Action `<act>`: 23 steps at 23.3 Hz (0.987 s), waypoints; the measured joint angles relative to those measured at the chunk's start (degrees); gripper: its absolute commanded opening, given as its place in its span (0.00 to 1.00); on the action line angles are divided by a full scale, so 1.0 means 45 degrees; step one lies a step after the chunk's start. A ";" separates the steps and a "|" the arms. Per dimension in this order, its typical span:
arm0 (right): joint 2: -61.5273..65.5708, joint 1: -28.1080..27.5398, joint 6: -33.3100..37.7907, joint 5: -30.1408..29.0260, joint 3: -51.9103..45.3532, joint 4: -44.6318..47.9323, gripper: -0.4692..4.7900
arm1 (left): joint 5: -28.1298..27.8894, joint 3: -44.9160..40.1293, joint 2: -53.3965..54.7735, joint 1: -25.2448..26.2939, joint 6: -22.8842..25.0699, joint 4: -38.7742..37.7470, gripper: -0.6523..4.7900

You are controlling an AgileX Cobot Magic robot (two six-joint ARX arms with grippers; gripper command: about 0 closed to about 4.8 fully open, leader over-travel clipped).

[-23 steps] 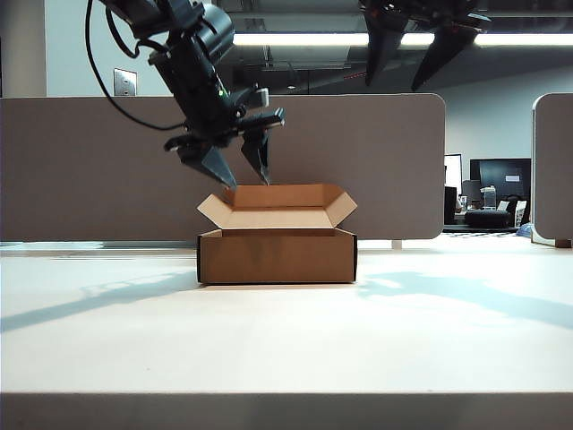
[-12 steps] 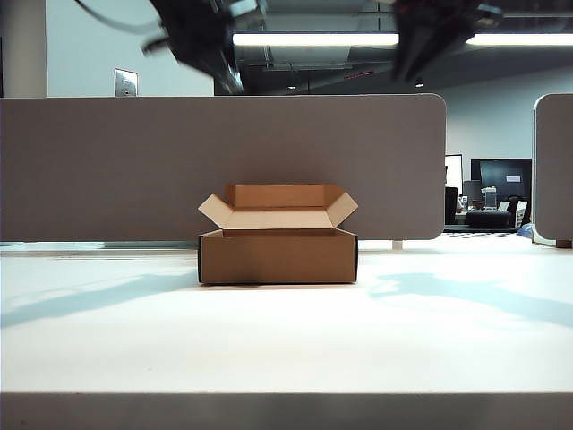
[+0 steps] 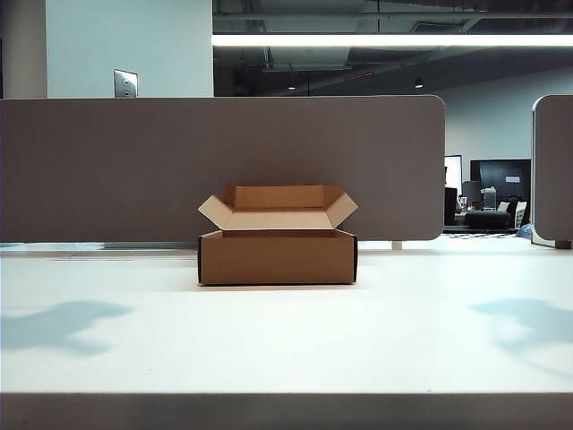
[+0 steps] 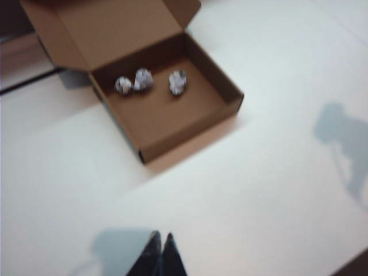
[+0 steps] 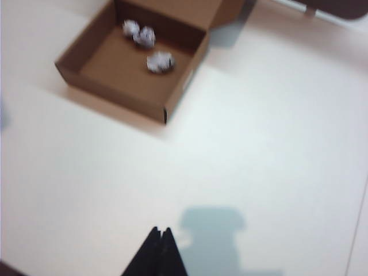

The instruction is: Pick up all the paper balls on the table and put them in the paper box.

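All three paper balls are seen lying inside the paper box, on its floor towards the wall that carries the big raised flap; two of them touch or nearly touch, and the third sits just beside them. In the right wrist view the same three wads are shown in the same grouping within the box. No ball is seen on the worktop in any view.

The left hand is held high above the bare worktop, well apart from the box, with its two fingers pressed together and nothing between them. The right hand is likewise raised over the worktop on the other side of the box, fingers closed tip to tip and empty. In the exterior view neither arm is visible; only their shadows are cast on the worktop to either side of the box, which stands with its flaps open in front of the partition panel.

The task is judged to be complete, the collecting step being finished. Nothing further is called for beyond the arms being parked clear of the box; the flaps are not required to be closed.
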 measured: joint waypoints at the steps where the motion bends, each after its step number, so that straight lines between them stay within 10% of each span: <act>1: -0.0525 0.0000 0.0000 0.0005 -0.0583 -0.0015 0.10 | -0.0243 -0.0743 -0.0777 -0.0131 -0.0005 0.0010 0.11; 7: -0.7286 -0.0005 0.0656 0.0102 -0.7310 0.2006 0.10 | -0.1685 -0.6470 -0.6771 -0.0384 -0.1010 0.0733 0.11; 12: -1.1322 -0.0015 0.0865 0.1039 -1.1827 0.8082 0.11 | -0.2599 -1.1283 -0.9865 -0.0374 -0.1200 0.4741 0.11; 23: -1.2837 0.0000 0.1661 0.0350 -1.6568 1.1487 0.11 | -0.2550 -1.7257 -1.3474 -0.0364 -0.1151 0.9714 0.11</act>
